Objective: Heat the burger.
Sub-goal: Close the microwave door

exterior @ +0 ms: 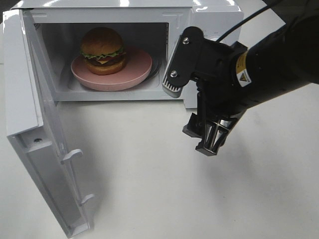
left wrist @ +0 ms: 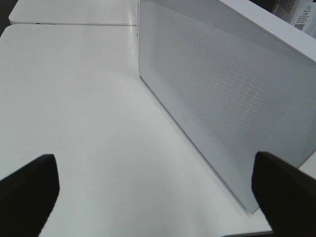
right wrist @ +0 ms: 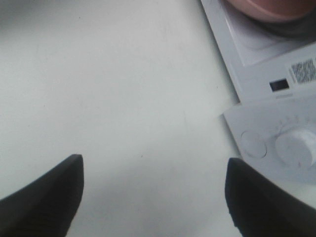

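The burger point(exterior: 103, 50) has a golden-brown bun, lettuce, cheese and a dark patty. It sits on a pink plate point(exterior: 137, 69) inside the open white microwave point(exterior: 212, 17). The microwave door point(exterior: 45, 149) is swung wide open to the front left. My right gripper point(exterior: 203, 137) hangs open and empty over the table, in front of the microwave's right side. In the right wrist view its fingers point(right wrist: 44, 207) stand wide apart, with the plate's edge point(right wrist: 276, 7) at the frame's border. My left gripper point(left wrist: 155, 197) is open and empty, beside a white dotted microwave panel point(left wrist: 222, 94).
The microwave's control panel with a round dial point(right wrist: 296, 148) lies close to the right gripper. The white table point(exterior: 149, 189) stretches in front of the microwave. A second white table top point(left wrist: 74, 12) adjoins at the far side in the left wrist view.
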{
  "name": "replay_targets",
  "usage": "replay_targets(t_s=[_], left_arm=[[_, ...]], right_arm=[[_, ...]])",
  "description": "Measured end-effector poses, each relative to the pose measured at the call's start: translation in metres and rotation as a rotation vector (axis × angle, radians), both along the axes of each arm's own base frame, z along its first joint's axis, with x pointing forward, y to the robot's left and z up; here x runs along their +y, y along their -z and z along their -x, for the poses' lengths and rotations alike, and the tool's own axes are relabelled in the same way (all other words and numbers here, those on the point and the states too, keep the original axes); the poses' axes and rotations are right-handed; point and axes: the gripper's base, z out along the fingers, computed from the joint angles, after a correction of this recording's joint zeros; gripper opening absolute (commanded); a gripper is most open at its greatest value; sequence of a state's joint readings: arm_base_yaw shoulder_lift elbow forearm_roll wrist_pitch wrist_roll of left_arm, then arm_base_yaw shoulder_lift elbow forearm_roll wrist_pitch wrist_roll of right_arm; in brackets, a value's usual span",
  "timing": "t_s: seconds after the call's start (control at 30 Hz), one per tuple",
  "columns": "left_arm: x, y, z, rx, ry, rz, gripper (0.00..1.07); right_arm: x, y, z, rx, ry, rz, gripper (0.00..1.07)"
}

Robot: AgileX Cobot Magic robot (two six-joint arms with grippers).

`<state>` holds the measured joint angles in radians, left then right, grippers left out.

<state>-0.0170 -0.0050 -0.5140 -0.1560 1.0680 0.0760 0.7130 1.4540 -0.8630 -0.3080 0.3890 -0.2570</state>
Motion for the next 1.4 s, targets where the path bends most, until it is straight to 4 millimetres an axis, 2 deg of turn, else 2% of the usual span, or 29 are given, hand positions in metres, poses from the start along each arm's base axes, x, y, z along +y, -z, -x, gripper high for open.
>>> replay_targets(t_s=[0.33,0.6,0.73,1.07,1.13,1.3,1.4], left_arm=[[0.0,0.0,0.0,0.0,0.0,0.0,0.98],[0.0,0.0,0.0,0.0,0.0,0.0,0.98],[0.0,0.0,0.0,0.0,0.0,0.0,0.98],[0.0,0.0,0.0,0.0,0.0,0.0,0.98],[0.0,0.0,0.0,0.0,0.0,0.0,0.98],[0.0,0.0,0.0,0.0,0.0,0.0,0.98],[0.0,0.0,0.0,0.0,0.0,0.0,0.98]], right_arm=[[-0.028,-0.018,0.025,0.133,0.339,-0.069,0.76],[-0.053,-0.034,0.048,0.209,0.497,0.001,0.76],[-0.066,-0.045,0.061,0.221,0.549,0.012,0.76],[-0.083,-0.065,0.079,0.185,0.566,-0.051,0.76],[-0.085,-0.065,0.081,0.182,0.567,-0.057,0.76],[-0.106,-0.059,0.101,0.175,0.61,-0.103,0.76],[-0.111,-0.058,0.103,0.176,0.631,-0.112,0.76]])
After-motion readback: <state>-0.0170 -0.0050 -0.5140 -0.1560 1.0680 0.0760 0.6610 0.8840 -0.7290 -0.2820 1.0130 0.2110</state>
